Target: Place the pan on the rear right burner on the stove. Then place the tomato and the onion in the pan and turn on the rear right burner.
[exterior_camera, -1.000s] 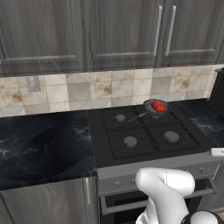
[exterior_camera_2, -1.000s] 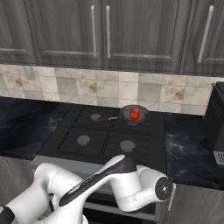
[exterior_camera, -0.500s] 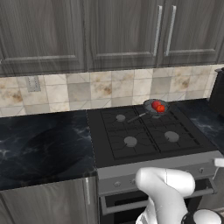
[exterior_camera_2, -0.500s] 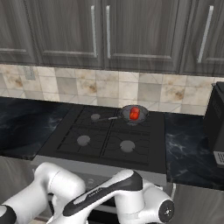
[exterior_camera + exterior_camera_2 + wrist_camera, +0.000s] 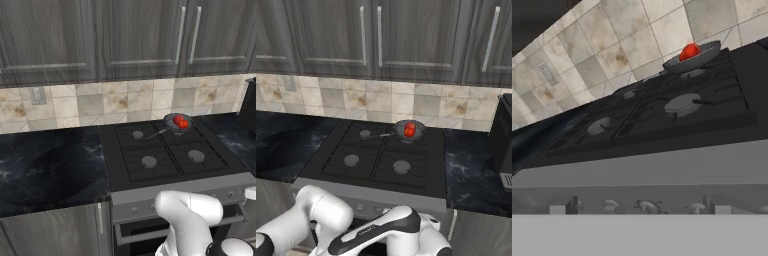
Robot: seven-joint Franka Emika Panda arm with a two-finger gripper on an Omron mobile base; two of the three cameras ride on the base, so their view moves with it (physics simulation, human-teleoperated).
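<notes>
The pan (image 5: 178, 122) sits on the rear right burner (image 5: 188, 131) of the stove (image 5: 165, 155), its thin handle pointing left. Inside it two small red balls touch: the brighter tomato (image 5: 184, 123) and the duller onion (image 5: 177, 119). From the right base view the pan (image 5: 408, 131) shows two touching red balls, the tomato (image 5: 409, 129) and the onion. My gripper (image 5: 639, 210) hangs low in front of the stove's steel front, level with the knobs (image 5: 644, 206), and looks up across the grates at the pan (image 5: 692, 56). Its fingertips (image 5: 557, 209) stand far apart, open, with nothing between them.
Dark marble counter (image 5: 50, 170) runs left of the stove, and more counter (image 5: 471, 170) lies to its right. A black appliance (image 5: 503, 135) stands at the far right. Tiled backsplash and grey wall cabinets (image 5: 140, 35) rise behind. The oven door handle (image 5: 150, 232) juts out below the knobs.
The arm has sunk lower in front of the stove, bringing the hand down towards the knob row. The pan and its contents have not moved.
</notes>
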